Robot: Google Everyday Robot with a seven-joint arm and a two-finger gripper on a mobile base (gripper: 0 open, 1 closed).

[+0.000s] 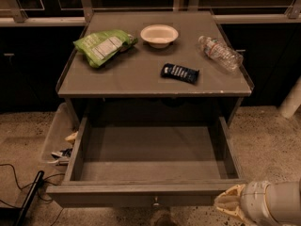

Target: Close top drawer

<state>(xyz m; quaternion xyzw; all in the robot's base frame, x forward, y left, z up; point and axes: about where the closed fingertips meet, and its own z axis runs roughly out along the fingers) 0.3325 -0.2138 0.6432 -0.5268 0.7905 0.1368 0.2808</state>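
The top drawer (150, 173) is pulled fully out of the grey-brown cabinet and is empty inside. Its front panel (131, 197) faces me along the bottom of the view, with a small round metal knob (155, 202) at its centre. My gripper (233, 205) is at the bottom right, just in front of the right end of the drawer front, at the end of a white arm (277, 206) that comes in from the right edge. No other drawer fronts are visible.
On the cabinet top (136, 76) lie a green chip bag (102, 45), a white bowl (159, 34), a dark snack bar (179, 72) and a plastic bottle (219, 52). A clear bin (57, 136) and black cables (23, 192) are on the floor at left.
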